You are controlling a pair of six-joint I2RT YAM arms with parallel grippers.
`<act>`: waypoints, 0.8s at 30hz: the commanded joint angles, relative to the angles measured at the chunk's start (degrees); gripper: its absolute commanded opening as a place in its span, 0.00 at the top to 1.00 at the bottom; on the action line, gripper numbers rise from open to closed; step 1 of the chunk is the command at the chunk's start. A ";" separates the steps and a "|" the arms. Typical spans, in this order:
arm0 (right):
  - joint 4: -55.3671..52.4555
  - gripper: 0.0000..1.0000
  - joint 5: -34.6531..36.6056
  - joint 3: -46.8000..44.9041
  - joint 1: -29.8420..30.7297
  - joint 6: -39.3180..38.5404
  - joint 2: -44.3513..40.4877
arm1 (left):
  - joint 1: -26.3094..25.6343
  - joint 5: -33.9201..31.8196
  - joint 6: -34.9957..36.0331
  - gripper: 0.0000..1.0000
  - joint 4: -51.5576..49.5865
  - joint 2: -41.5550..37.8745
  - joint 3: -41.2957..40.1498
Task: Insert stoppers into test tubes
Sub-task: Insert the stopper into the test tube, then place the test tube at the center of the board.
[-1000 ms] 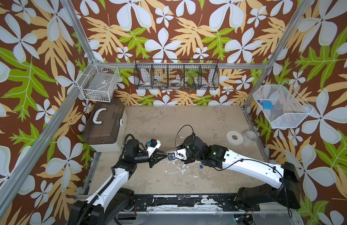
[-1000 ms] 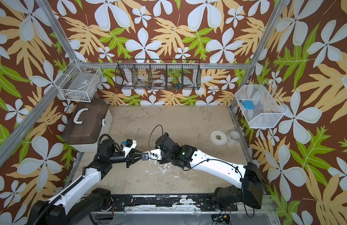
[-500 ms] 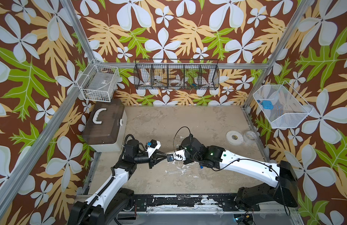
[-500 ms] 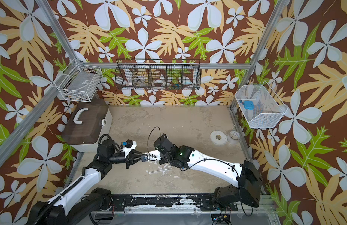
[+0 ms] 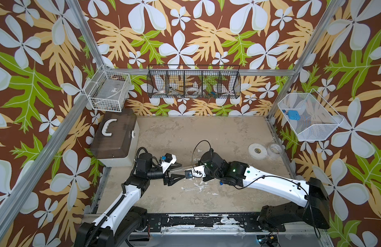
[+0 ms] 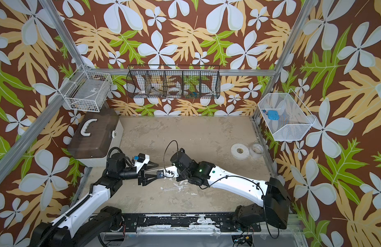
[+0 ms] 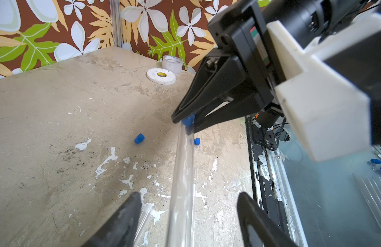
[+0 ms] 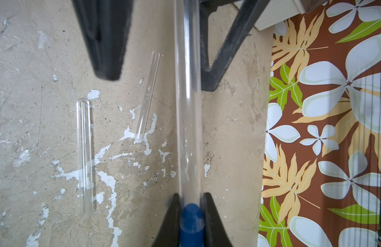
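One tube [image 5: 175, 170], lower centre in a top view, spanned the spread-jawed left gripper [image 5: 182, 170] and the right gripper [image 7: 183, 125] pinching its stopper [image 7: 188, 121].

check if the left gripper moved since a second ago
Yes. The left gripper stays beside the brown case, but its jaws have spread: one finger toward the case, the other toward the front rail, off the test tube.

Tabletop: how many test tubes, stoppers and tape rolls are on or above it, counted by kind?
Test tubes: 3
Stoppers: 3
Tape rolls: 2
Total: 8
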 commanded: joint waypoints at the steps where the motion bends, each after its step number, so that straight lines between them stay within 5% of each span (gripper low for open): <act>1: 0.94 0.91 0.08 0.04 -1.42 2.92 -0.39 | 0.83 0.41 0.02 0.00 -1.22 -0.45 1.19; 11: 2.99 0.90 -3.76 -2.25 -14.89 9.27 -3.23 | 2.74 -10.37 -1.62 0.00 -3.11 -1.53 4.78; 24: 6.63 0.93 -9.04 -2.63 -35.52 31.85 2.99 | 3.25 -35.92 -1.20 0.00 -2.02 -0.64 7.08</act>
